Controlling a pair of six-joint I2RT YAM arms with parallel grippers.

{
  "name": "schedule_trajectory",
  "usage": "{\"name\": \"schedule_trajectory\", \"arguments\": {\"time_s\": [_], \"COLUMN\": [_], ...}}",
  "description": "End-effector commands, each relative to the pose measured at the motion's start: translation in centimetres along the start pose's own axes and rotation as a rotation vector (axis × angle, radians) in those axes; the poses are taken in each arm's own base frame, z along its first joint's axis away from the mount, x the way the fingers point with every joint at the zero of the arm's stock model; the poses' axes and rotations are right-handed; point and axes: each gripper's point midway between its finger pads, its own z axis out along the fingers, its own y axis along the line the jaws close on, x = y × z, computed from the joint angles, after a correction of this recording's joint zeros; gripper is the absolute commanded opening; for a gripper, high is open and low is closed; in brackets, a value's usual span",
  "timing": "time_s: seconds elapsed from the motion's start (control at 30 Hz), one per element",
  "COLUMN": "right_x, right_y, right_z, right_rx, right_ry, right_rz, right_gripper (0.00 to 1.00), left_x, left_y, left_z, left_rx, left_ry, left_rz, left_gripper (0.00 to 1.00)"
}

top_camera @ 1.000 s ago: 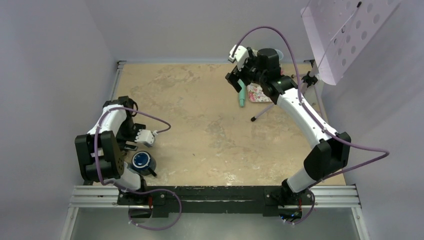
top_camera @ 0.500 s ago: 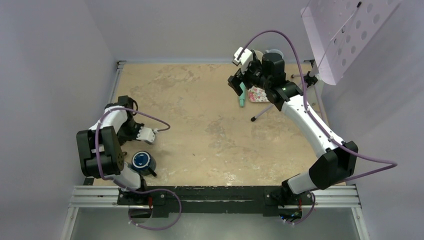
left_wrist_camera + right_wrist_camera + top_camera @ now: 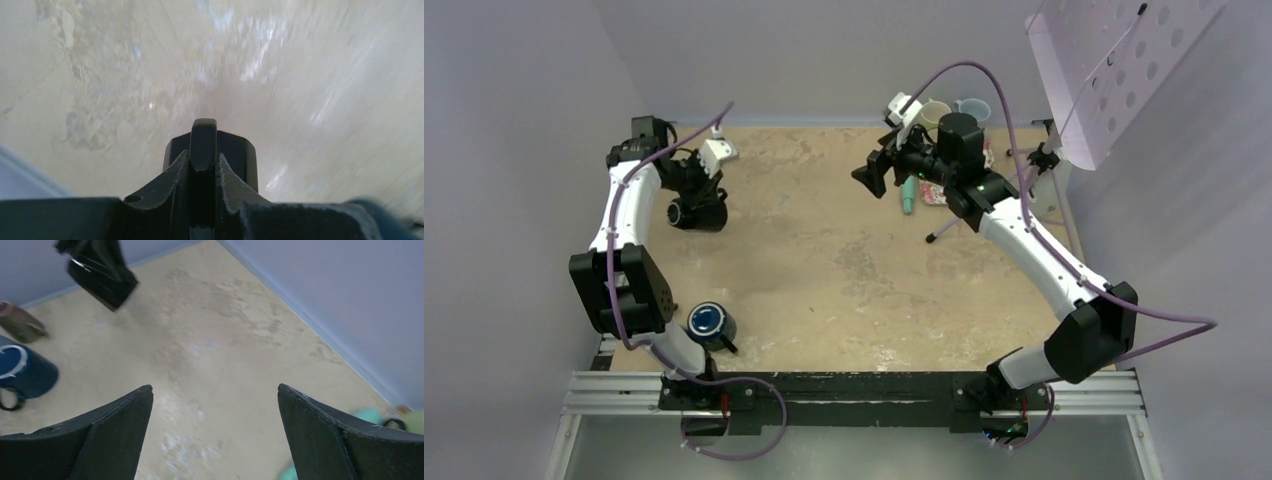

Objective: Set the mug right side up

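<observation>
My left gripper point(image 3: 696, 192) is shut on the thin handle of a black mug point(image 3: 699, 213), which hangs over the far left of the table. As far as the top view tells, the mug lies on its side. In the left wrist view the handle point(image 3: 202, 142) sits between my fingers, with the mug's dark body point(image 3: 235, 155) beyond and the table blurred below. A dark blue mug point(image 3: 711, 323) with a pale ring on top stands near the front left edge; the right wrist view shows the blue mug point(image 3: 22, 374) too. My right gripper point(image 3: 872, 176) hovers open and empty at the back right.
At the back right lie a teal object point(image 3: 907, 196), a floral cloth point(image 3: 940, 188) and a pale stick with a dark tip point(image 3: 948, 229). Two cups point(image 3: 934, 109) stand by the rear wall. A perforated lilac panel point(image 3: 1114, 70) overhangs the right corner.
My left gripper closed near the front left, then swung up and back to the far left carrying the black mug. My right gripper turned leftward, staying open. The blue mug stayed put.
</observation>
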Motion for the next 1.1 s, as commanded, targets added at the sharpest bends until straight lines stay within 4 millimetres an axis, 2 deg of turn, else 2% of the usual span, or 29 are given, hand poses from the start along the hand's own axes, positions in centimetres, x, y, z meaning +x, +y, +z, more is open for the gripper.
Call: {"name": "schedule_trajectory", "arguments": {"time_s": [0.0,0.03,0.1,0.3,0.37,0.47,0.57,0.67,0.8,0.9,0.97,1.0,1.07], "right_x": [-3.3,-3.7,-3.2,-1.8,-1.2,-1.5,-1.5,-0.1,1.4,1.3,0.1,-0.7,-2.5], "right_y": [6.0,7.2,9.0,13.4,13.8,14.1,13.3,12.8,13.4,13.9,14.9,15.4,16.5], "right_z": [1.9,2.6,4.0,7.8,8.5,8.9,9.1,9.7,10.2,10.4,10.0,9.6,8.8], "right_rx": [-0.186,-0.221,-0.271,-0.408,-0.427,-0.452,-0.406,-0.369,-0.396,-0.425,-0.481,-0.522,-0.608], "right_ry": [-0.175,-0.205,-0.203,-0.146,-0.138,-0.133,-0.120,-0.062,-0.012,-0.005,-0.027,-0.047,-0.084], "right_rz": [0.098,0.122,0.206,0.343,0.388,0.397,0.377,0.369,0.401,0.426,0.428,0.434,0.444], "right_gripper": [0.99,0.99,0.99,0.99,0.99,0.99,0.99,0.99,0.98,0.95,0.89,0.80,0.51], "left_x": [-9.9,-11.3,-13.3,-18.1,-19.4,-20.6,-21.1,-21.4,-21.9,-22.4,-22.8,-22.9,-23.1], "left_y": [1.0,0.9,0.7,-1.6,-2.0,-3.7,-5.1,-5.8,-6.5,-6.7,-6.7,-6.6,-6.4], "left_z": [-1.4,-1.6,-1.7,-3.1,-3.7,-4.3,-4.4,-4.6,-4.9,-5.2,-5.3,-5.1,-5.0], "left_rx": [0.068,0.113,0.174,0.323,0.360,0.429,0.474,0.480,0.513,0.512,0.516,0.517,0.522], "left_ry": [-0.401,-0.453,-0.524,-0.686,-0.734,-0.749,-0.753,-0.765,-0.780,-0.799,-0.817,-0.824,-0.841], "left_rz": [-0.465,-0.569,-0.663,-0.714,-0.705,-0.683,-0.656,-0.629,-0.624,-0.609,-0.611,-0.624,-0.651], "left_gripper": [0.00,0.00,0.00,0.00,0.00,0.00,0.00,0.00,0.00,0.00,0.00,0.00,0.00]}}
